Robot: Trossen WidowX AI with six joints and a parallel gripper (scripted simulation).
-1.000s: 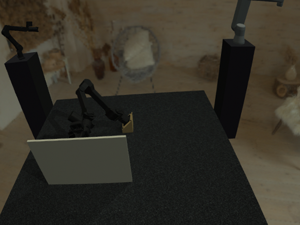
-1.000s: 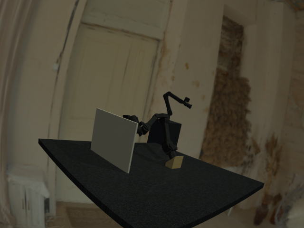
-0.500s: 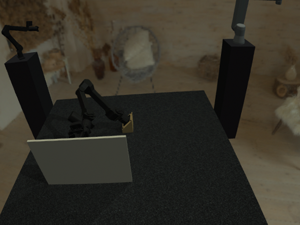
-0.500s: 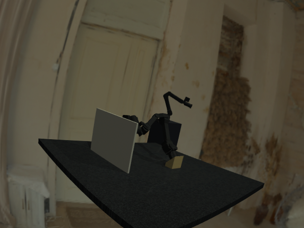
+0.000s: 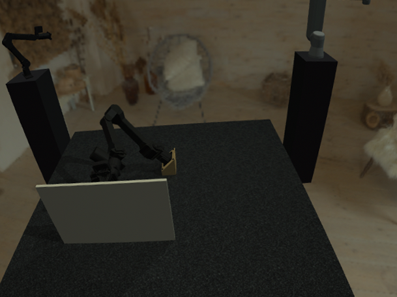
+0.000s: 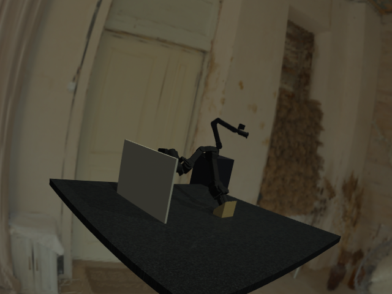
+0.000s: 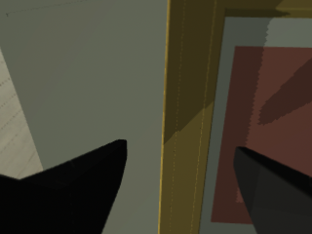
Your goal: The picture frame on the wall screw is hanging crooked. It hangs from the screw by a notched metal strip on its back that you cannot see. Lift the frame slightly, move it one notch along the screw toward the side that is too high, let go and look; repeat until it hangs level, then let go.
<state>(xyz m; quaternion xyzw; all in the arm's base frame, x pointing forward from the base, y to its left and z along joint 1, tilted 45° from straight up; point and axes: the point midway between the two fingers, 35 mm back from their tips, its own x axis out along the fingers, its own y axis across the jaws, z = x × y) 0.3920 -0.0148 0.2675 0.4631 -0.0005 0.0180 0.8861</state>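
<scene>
The picture frame (image 7: pixel 181 205) shows in the wrist view as a gold-brown border around a pale mat and a red picture. Only its left side and upper left part are in view. It hangs on the front of the upright grey wall panel (image 5: pixel 122 211) (image 6: pixel 145 180) (image 7: pixel 97 73), which hides it in the top and exterior views. My gripper (image 7: pixel 181 145) is open and empty. Its left finger is over bare panel left of the frame, its right finger over the picture, with the frame's left border between them; no contact shows. The screw, the notched strip and the whole frame's tilt are hidden.
The arm rises from a tan wedge-shaped base (image 5: pixel 170 169) (image 6: pixel 228 209) on the dark table (image 5: pixel 243 212) (image 6: pixel 228 247). The panel's left edge crosses the left of the wrist view. A black pedestal (image 5: pixel 33 114) with another arm stands behind the table; a second pedestal (image 5: pixel 306 120) stands at right.
</scene>
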